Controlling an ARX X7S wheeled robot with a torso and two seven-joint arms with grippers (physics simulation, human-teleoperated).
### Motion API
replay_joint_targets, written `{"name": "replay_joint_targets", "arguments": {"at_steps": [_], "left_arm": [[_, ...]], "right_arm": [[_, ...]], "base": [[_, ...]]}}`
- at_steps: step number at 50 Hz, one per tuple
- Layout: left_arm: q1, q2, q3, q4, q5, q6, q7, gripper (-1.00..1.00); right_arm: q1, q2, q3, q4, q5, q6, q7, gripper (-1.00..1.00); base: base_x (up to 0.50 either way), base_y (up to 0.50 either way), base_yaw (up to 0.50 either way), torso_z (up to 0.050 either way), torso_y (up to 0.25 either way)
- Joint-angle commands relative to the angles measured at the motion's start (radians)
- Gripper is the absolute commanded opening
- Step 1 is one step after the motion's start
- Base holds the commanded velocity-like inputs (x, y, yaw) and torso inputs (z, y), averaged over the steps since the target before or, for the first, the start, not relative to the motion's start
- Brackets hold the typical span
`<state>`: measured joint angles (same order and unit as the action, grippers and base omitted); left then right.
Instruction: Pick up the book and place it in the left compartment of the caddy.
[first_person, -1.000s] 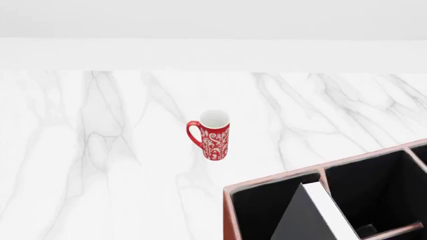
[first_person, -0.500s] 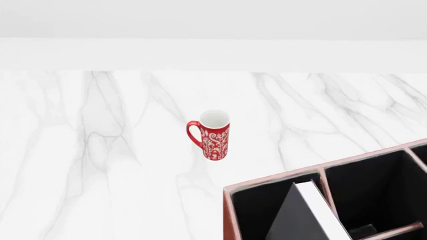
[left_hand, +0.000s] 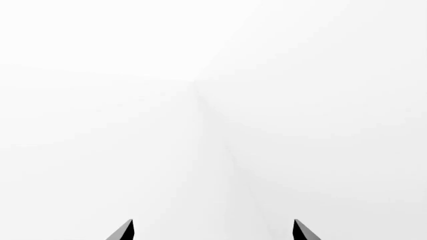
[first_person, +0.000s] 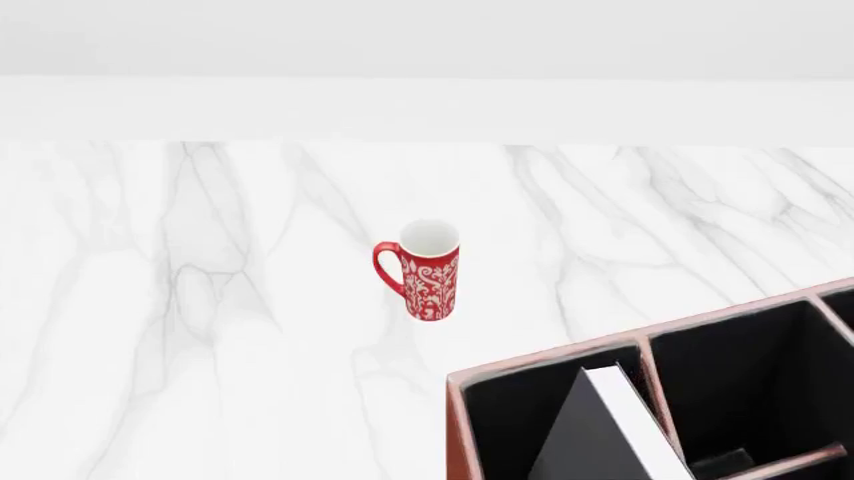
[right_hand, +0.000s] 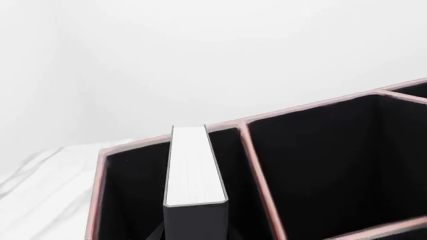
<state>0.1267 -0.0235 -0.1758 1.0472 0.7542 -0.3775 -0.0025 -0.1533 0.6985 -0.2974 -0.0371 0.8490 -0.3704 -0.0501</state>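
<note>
Table (first_person: 200, 300) looks like polished white marble w/ grey veins, smooth finish. Mug (first_person: 429, 272) reads as glazed ceramic, red w/ white pattern, plain white inside. Caddy (right_hand: 247, 135) seems leather-ish, reddish-brown outside, rims worn pale, inside lined matt black. Book (right_hand: 193, 170) has a matt black cover, page edges white paper w/ fine lines. Left gripper (left_hand: 213, 231) tips are plain matt black, prob plastic.

I find no lettering, label, brand, number or sign to read in any of my views. The tall red ceramic mug (first_person: 426, 272) carries only a white scrolling floral pattern, with no words in it. The thick black hardcover book (right_hand: 195, 197) shows a plain cover and blank white page edges, and the reddish-brown leather-like box caddy (first_person: 458, 420) bears no marking.
</note>
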Motion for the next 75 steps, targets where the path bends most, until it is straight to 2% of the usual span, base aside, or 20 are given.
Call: {"name": "replay_joint_targets", "arguments": {"at_steps": [1,75], "left_arm": [[-0.005,0.023,-0.036,0.000,-0.040,0.055,0.044,1.00],[0.018,0.023,-0.039,0.000,-0.050,0.073,0.027,1.00]], "right_arm": [[0.040,-0.035,0.015,0.101,-0.073,-0.049,-0.029,-1.00],[0.166,-0.157,-0.035,0.378,-0.139,-0.047,-0.103,-1.00]], "base": [[0.00,0.00,0.00,0.000,0.000],[0.00,0.00,0.00,0.000,0.001]]}}
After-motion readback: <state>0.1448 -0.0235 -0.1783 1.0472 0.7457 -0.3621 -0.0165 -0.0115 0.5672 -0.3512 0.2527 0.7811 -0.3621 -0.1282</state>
